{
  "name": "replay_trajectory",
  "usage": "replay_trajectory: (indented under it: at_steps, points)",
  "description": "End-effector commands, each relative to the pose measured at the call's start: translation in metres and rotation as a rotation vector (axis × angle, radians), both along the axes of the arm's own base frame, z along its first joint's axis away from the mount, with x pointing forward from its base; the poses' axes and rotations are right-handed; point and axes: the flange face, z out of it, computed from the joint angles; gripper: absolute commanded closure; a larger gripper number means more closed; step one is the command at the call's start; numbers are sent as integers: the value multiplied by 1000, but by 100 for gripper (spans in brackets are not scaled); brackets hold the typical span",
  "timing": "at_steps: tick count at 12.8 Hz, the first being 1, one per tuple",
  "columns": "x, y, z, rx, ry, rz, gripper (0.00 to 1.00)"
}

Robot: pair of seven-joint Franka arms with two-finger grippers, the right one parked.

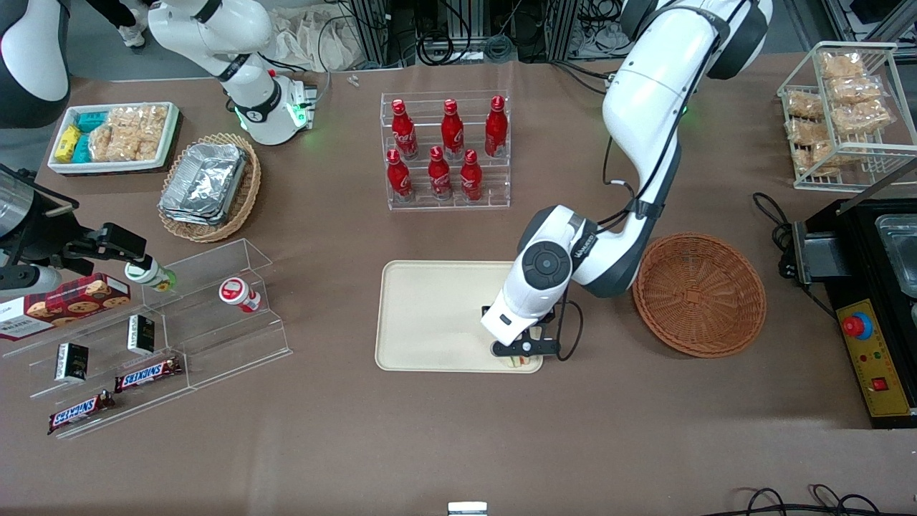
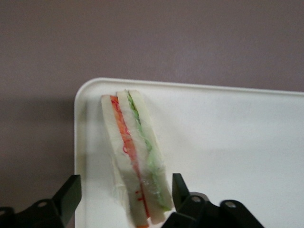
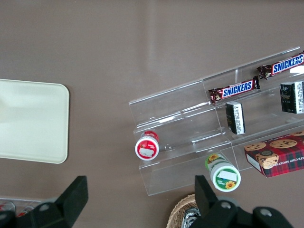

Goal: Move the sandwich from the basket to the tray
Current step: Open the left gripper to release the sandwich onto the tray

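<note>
**Sandwich on tray corner**

Sandwich (image 2: 135, 159) lying on the tray (image 1: 430, 315), at the corner nearest the front camera on the basket's side. Jaws (image 1: 525, 356) spread apart, straddling the sandwich, no contact visible in the wrist view. Basket (image 1: 699, 294) at three o'clock of the tray in the front view, on the brown desk (image 1: 458, 444), apart.

Front camera looks steeply down on the whole table; wrist camera peers close past the gripper (image 2: 126, 197) at the tray (image 1: 419, 315) corner below it, shared by both views.
</note>
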Motion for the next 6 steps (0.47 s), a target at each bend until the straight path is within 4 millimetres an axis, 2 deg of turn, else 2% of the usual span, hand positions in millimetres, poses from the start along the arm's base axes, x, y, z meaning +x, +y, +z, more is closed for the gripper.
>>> replay_trajectory:
  at_steps: [1, 5, 6]
  points:
    - [19, 45, 68, 18, -43, 52, 0]
    - [39, 146, 150, 49, -12, 174, 0]
    - [34, 158, 175, 52, -9, 187, 0]
